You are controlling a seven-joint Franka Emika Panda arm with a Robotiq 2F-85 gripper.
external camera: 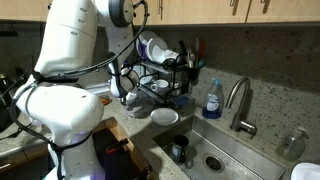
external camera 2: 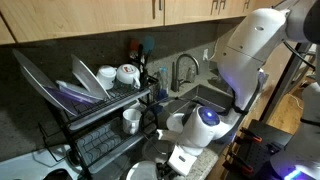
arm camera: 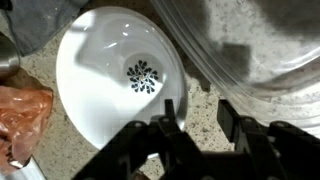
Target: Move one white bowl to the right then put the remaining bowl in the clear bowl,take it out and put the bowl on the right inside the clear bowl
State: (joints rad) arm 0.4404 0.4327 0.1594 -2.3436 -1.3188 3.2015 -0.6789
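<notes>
In the wrist view a white bowl (arm camera: 105,75) with a blue flower print at its centre sits on the speckled counter. A clear bowl (arm camera: 255,50) stands close to its right. My gripper (arm camera: 197,118) is open and empty, hovering low over the strip of counter between the two bowls, its left finger by the white bowl's rim. In an exterior view the gripper (external camera: 127,96) hangs over the counter in front of the dish rack, with a white bowl (external camera: 164,117) near the sink edge. A second white bowl is not clearly made out.
An orange plastic wrapper (arm camera: 22,112) lies left of the white bowl. A black dish rack (external camera: 165,72) with plates and cups stands behind, also in an exterior view (external camera 2: 95,100). The sink (external camera: 215,155), faucet (external camera: 240,100) and blue soap bottle (external camera: 212,100) are beside it.
</notes>
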